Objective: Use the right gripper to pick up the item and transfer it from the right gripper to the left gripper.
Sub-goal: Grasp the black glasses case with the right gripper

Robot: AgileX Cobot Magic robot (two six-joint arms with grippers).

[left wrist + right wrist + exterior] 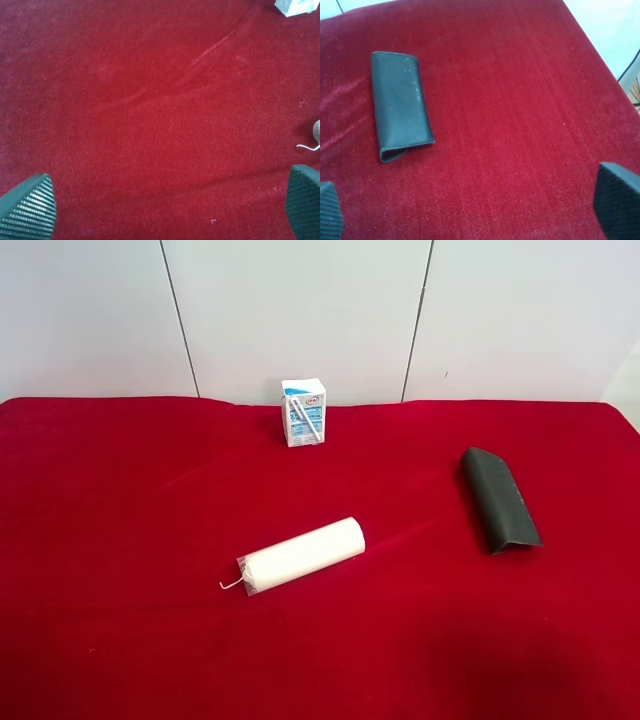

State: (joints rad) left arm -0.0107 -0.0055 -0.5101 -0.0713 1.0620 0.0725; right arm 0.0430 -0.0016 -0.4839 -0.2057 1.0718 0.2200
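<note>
Your right end effector hangs released above the red surface; the item lies flat ahead of it, untouched. Your left end effector is released too. The carton's print is too small to read.

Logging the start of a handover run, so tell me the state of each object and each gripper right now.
dark case: lying flat on the red cloth, not gripped.
white cylinder: lying on its side, wire hook at one end.
drink carton: standing upright.
right gripper: open, empty, near the case.
left gripper: open, empty, over bare cloth.
</note>
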